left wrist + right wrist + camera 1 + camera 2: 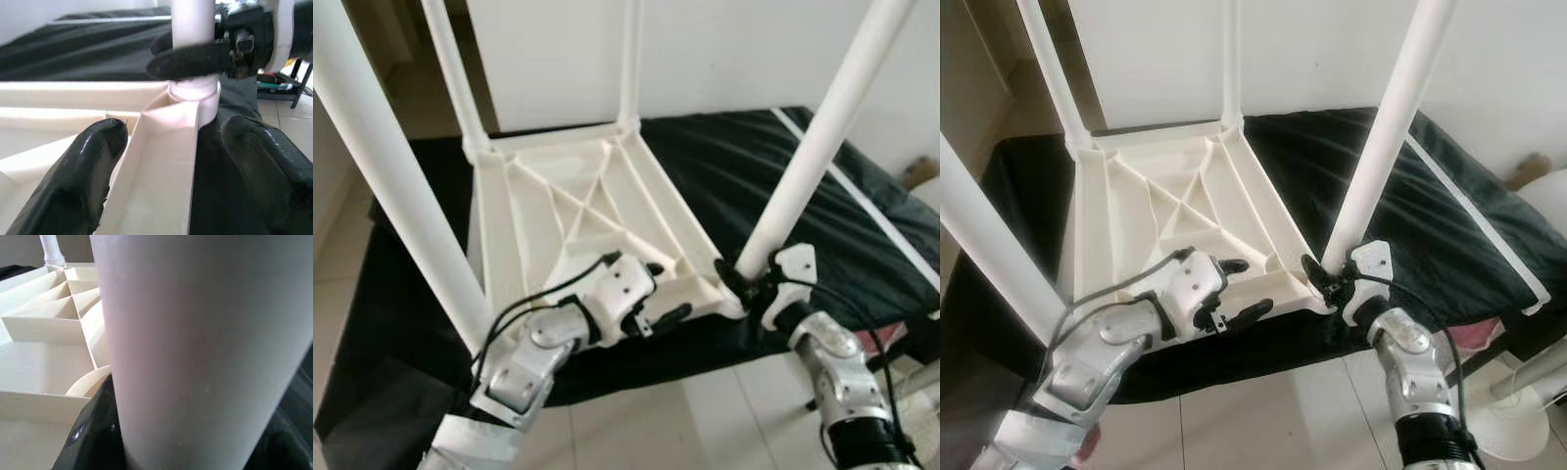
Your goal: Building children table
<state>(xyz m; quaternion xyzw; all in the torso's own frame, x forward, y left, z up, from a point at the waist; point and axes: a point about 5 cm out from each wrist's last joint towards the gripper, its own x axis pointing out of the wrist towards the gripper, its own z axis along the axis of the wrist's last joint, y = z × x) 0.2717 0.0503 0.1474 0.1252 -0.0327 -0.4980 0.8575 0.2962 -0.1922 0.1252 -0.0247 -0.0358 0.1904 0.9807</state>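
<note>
A white plastic children's table (578,211) lies upside down on a black cloth, its four legs pointing up. My right gripper (744,279) is shut on the near right leg (813,147) just above its corner socket. In the right wrist view that leg (195,342) stands close between the black fingers (93,431). My left gripper (664,292) is open at the table's near rim, a little left of that corner. In the left wrist view the rim (156,161) runs between the two spread fingers (83,176), with gaps on both sides.
The near left leg (391,176) rises close to my left arm, and two far legs (455,78) stand at the back. The black cloth (744,166) covers a low surface. Pale tiled floor (705,421) lies below, with a white round stand base (1518,421) at the right.
</note>
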